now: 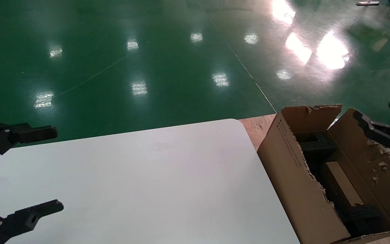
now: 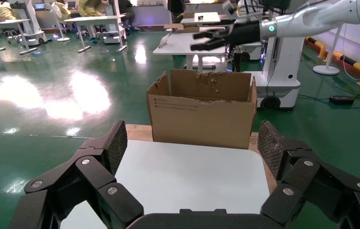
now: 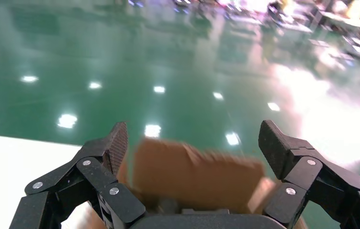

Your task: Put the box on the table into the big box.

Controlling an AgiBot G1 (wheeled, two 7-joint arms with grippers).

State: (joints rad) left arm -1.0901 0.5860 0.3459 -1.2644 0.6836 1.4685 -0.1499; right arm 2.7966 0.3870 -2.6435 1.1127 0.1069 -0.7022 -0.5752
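1. Left gripper [image 1: 29, 171] hangs over the near left part of the table [image 1: 154, 183], jaws spread wide, nothing between them.
2. Right gripper [image 2: 206, 40] hovers above the big box [image 1: 303, 189], over its far rim, fingers apart and empty.
3. Small box [image 1: 342, 184] lies inside the big box, wedged between black foam blocks [image 1: 317, 145]; only its top face shows, so the task looks done or nearly so.
4. Handling, my guess: closed cardboard, light and stiff, not fragile, smooth faces somewhat slippery; best gripped across the short width on opposite side walls, though the foam crowds them.
5. Table beside the big box is white and smooth, with a rounded far corner.
6. Beyond the big box: glossy green floor [image 1: 130, 67] with lamp reflections; other workbenches [image 2: 92, 21] far off.
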